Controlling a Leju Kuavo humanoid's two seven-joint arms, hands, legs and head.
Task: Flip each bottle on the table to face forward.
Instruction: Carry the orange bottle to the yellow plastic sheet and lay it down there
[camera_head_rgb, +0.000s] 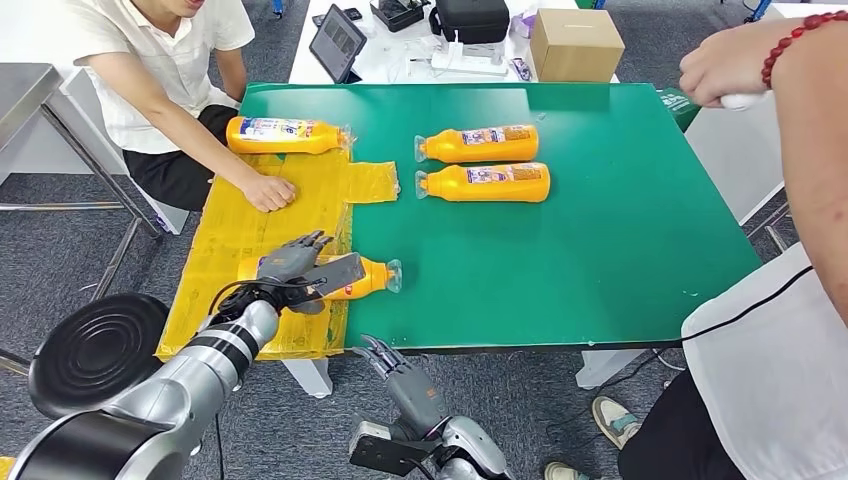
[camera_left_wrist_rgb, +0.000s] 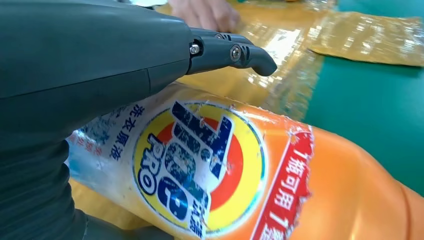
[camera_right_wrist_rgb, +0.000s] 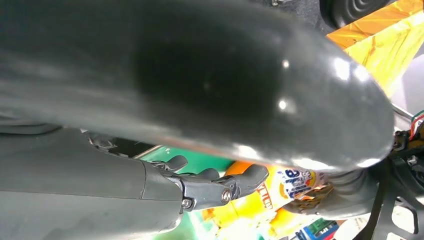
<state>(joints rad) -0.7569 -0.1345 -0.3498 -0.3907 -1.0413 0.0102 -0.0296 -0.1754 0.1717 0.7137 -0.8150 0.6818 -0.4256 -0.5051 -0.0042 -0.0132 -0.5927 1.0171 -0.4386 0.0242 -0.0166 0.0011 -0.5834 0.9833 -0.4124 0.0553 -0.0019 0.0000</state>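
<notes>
Nearest orange bottle (camera_head_rgb: 345, 276) lies sideways at desk (camera_head_rgb: 620, 250) front-left edge, left hand (camera_head_rgb: 296, 268) open over labelled body. Judged light, stiff, glossy-slippery; wide mid-body grasp favoured. Right hand (camera_head_rgb: 392, 364) below desk, holding nothing, fingers apart.

Both arms (camera_head_rgb: 215, 355) are glossy silver with black joints. The left hand (camera_head_rgb: 300, 268) and right hand (camera_head_rgb: 395, 372) have dark grey fingers (camera_left_wrist_rgb: 235, 52) fastened by small silver screws.
</notes>
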